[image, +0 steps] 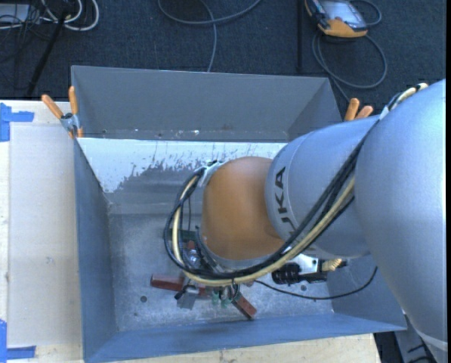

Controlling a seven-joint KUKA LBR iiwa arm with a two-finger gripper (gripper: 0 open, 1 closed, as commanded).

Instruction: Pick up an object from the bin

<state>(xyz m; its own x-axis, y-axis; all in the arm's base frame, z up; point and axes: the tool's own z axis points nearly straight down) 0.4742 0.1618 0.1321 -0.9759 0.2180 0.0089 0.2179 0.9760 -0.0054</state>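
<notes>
Hanging low among reddish-brown strips (165, 282) on the bin (127, 271) floor, hand (210, 291) open or closed, cannot tell

From my end, the scene looks fairly bright, with light falling from above. The strongest light lands on the sloped back wall of the bin (157, 157), where a pale band washes over the grey metal. The bin's bottom is dimmer. The arm (406, 203) throws a soft shadow across the near right corner and over the reddish-brown pieces (165, 282) lying under it. I see a gentle sheen on the arm's orange cover (236, 203) and a broad, soft highlight on its silver casing. The dark floor (210, 21) behind the bin is dim, its cables barely lit.
</notes>
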